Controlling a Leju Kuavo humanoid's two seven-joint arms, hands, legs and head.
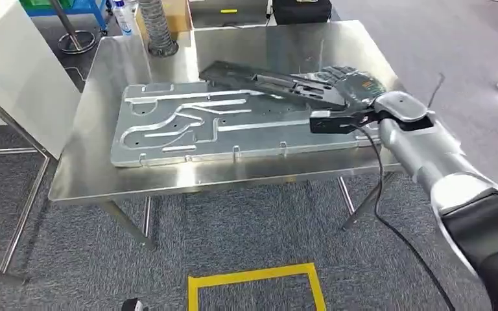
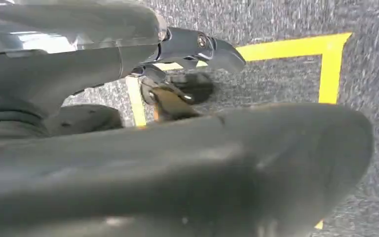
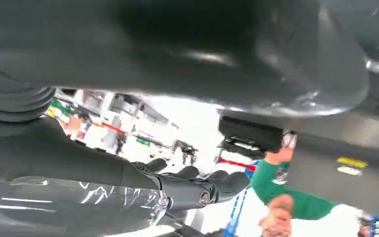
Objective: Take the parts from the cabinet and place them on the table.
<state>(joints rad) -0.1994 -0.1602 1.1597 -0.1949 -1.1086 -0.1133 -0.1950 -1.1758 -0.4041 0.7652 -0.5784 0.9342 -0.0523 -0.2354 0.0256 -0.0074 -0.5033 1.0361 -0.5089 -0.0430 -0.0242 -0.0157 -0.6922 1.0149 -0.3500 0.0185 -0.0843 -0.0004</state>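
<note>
A long dark part (image 1: pixel 266 81) lies slanted across a large silver grooved plate (image 1: pixel 188 126) on the steel table (image 1: pixel 104 181). My right hand (image 1: pixel 355 87) grips the dark part's right end, near the table's right edge, while the part's far end reaches toward the back of the table. The right wrist view shows that hand's dark fingers (image 3: pixel 192 187) under the thick grey thumb (image 3: pixel 177 49). My left hand (image 2: pixel 128 148) hangs over the floor, fingers apart, holding nothing.
Carpet lies in front of the table, with a yellow tape square (image 1: pixel 256 285) on it. A ribbed hose (image 1: pixel 157 29) stands on the table's back left edge and a dark case (image 1: pixel 301 10) stands behind the table. A person's green sleeve (image 3: pixel 276 190) is visible beyond it. A white cabinet panel (image 1: pixel 19 78) stands left.
</note>
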